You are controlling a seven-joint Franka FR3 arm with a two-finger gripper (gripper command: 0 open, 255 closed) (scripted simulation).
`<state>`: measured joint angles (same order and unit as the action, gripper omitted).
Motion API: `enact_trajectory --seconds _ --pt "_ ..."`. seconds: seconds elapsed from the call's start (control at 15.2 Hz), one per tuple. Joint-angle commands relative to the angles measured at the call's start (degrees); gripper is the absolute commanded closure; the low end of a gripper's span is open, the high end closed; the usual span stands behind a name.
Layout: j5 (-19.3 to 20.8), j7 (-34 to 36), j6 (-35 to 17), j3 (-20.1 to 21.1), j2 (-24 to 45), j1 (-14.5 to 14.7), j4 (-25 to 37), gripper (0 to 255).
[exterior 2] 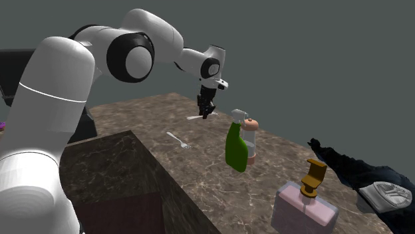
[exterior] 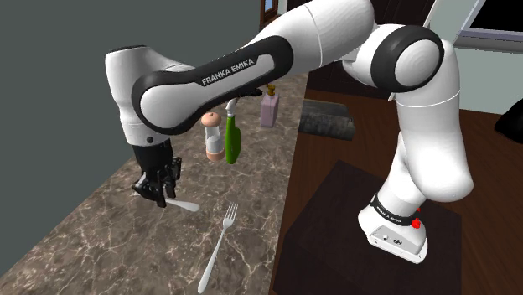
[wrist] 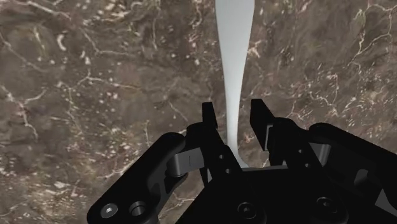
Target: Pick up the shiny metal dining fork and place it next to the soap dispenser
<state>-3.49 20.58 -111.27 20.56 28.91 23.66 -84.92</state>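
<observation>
Shoulder view: arm [exterior: 243, 71] bends down, gripper [exterior: 159, 198] at a white utensil [exterior: 184, 205].

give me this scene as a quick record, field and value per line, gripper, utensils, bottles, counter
surface: dark marbled counter
gripper: low over the counter, fingers apart
between fingers: pale utensil handle, gap on one side, not clearly held; kind cannot be told
fork: flat on the counter, apart from the gripper
soap dispenser: pinkish, gold pump, far along the counter from the fork
others: green spray bottle with a small bottle beside it
</observation>
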Motion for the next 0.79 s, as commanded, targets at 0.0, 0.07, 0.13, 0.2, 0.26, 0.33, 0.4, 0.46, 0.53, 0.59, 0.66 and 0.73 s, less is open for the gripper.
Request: enact_trajectory --seconds 0.0,0.07,0.13,0.2,0.26,0.33,0.4,0.46,0.53,0.59,0.66,0.73 --pt "-0.2 0.2 1.1 0.1 -0.7 0.0 0.5 255" --pt "-0.2 0.3 1.8 0.1 -0.9 0.0 1.0 255" --pt "-0.2 0.4 2.5 0.2 -1.0 0.0 1.5 255" --pt "-0.2 0.4 3.2 0.2 -1.2 0.0 2.0 255" --pt "-0.2 0.5 3.8 0.2 -1.3 0.0 2.6 255" --pt "-0.3 0.6 4.5 0.3 -1.4 0.0 3.2 255" --pt "-0.3 0.7 5.2 0.3 -1.6 0.0 3.8 255" --pt "-0.3 0.8 6.0 0.3 -1.7 0.0 4.4 255" --pt "-0.3 0.9 6.7 0.3 -1.7 0.1 5.1 255" --pt "-0.3 1.1 7.4 0.4 -1.8 0.1 5.7 255" --pt "-0.3 1.2 8.1 0.4 -1.9 0.1 6.4 255" --pt "-0.3 1.3 8.9 0.4 -1.9 0.2 7.1 255"
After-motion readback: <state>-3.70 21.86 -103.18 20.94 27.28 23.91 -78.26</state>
